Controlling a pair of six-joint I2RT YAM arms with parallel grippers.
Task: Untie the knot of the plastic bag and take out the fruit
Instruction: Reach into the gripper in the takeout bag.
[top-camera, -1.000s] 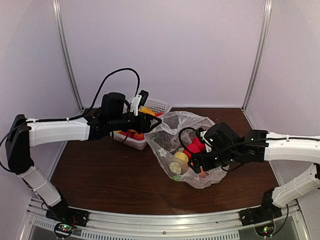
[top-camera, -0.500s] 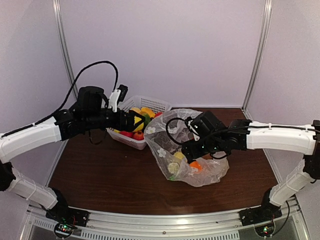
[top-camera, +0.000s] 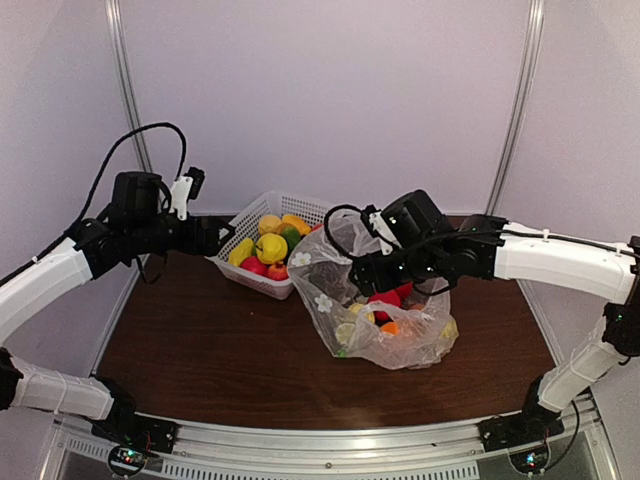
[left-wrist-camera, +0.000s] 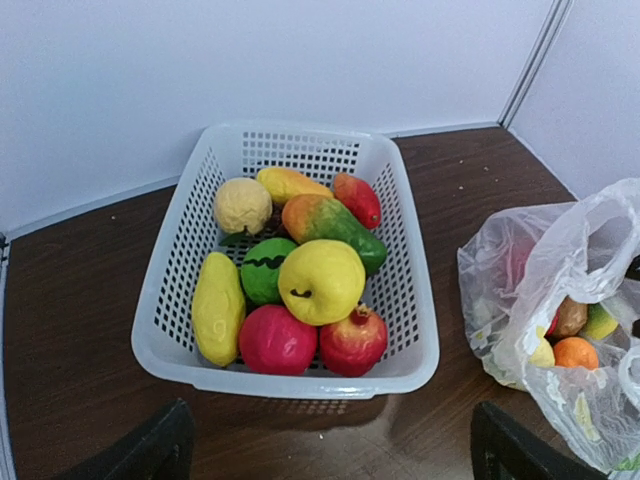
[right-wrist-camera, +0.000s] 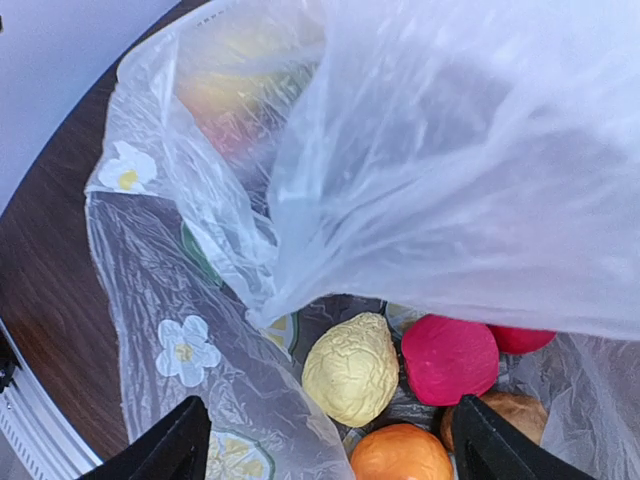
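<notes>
- Since the earlier frames the left hand (top-camera: 222, 237) has drawn back from over the white lattice basket (top-camera: 243, 213) toward the left edge of the surface (top-camera: 200, 350). The right hand (top-camera: 362, 272) has swung over the far side of the plastic bag (top-camera: 410, 340), whose film now stands taller.
- Top view: the bag sits mid-surface toward the right edge, just beside the basket, with the fruit (top-camera: 385, 300) bunched at its bottom. The right arm reaches over it and is by far the nearer. The left hand is out past the basket, well apart from the bag.
- Left wrist view: the left hand's fingers stand wide apart with nothing between them. The filled basket lies straight ahead and the bag is off to the right.
- Right wrist view: the right hand's fingers are spread wide and empty. A fold of film hangs across the top, and the bag gapes below it.
- The pale yellow fruit (right-wrist-camera: 350, 368) lies straight ahead between the fingers. Its long axis runs crosswise to the line joining them, so they would close on its narrow width.
- The red fruit (right-wrist-camera: 450, 358) sits close on its right, and the orange fruit (right-wrist-camera: 400, 452) lies at the bottom of the view.
- No knot can be made out in any view, so it seems already undone.
</notes>
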